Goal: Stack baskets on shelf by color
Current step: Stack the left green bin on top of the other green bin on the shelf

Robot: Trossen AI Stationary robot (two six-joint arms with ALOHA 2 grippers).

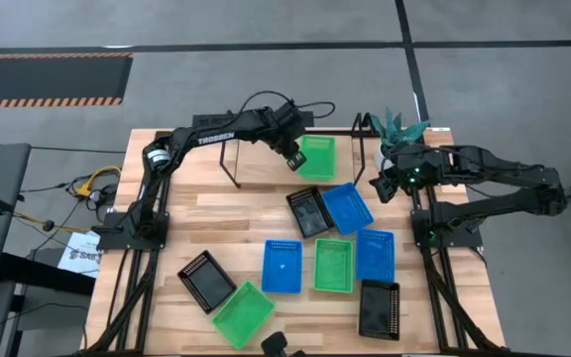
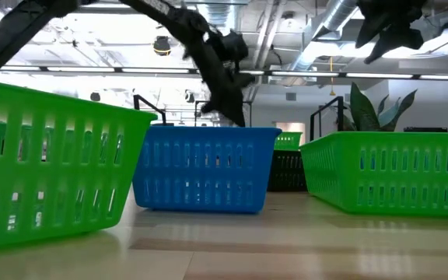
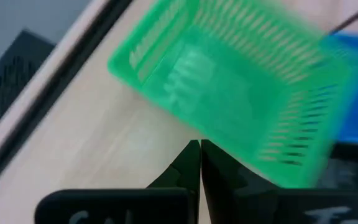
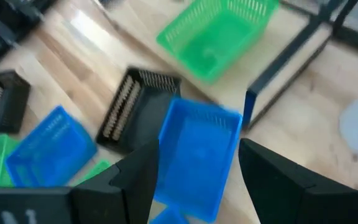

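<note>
A green basket (image 1: pixel 319 156) (image 3: pixel 241 81) sits on the light board of the shelf (image 1: pixel 228 159), at its right end. My left gripper (image 1: pixel 295 164) (image 3: pixel 199 149) is shut and slants down at this basket's left side. My right gripper (image 1: pixel 380 186) (image 4: pixel 197 168) hangs open above the table's far right. Far below its fingers a blue basket (image 1: pixel 347 206) (image 4: pixel 197 149) lies beside a black basket (image 1: pixel 309 210). Several more green, blue and black baskets lie scattered over the near half of the table. My left gripper's shut fingertips (image 3: pixel 194 155) stand against the lower edge of the green basket's side wall (image 3: pixel 219 140). They come slanting down from the table's left. Whether they touch the wall, I cannot tell. The basket rests flat on the shelf board.
A potted plant (image 1: pixel 400 129) stands at the far right corner, next to the shelf's end loop (image 1: pixel 361 124). Near the front lie a blue basket (image 1: pixel 283 266), a green one (image 1: pixel 333 265), a blue one (image 1: pixel 375 255), black ones (image 1: pixel 380 308) (image 1: pixel 206 280) and a green one (image 1: pixel 243 313).
</note>
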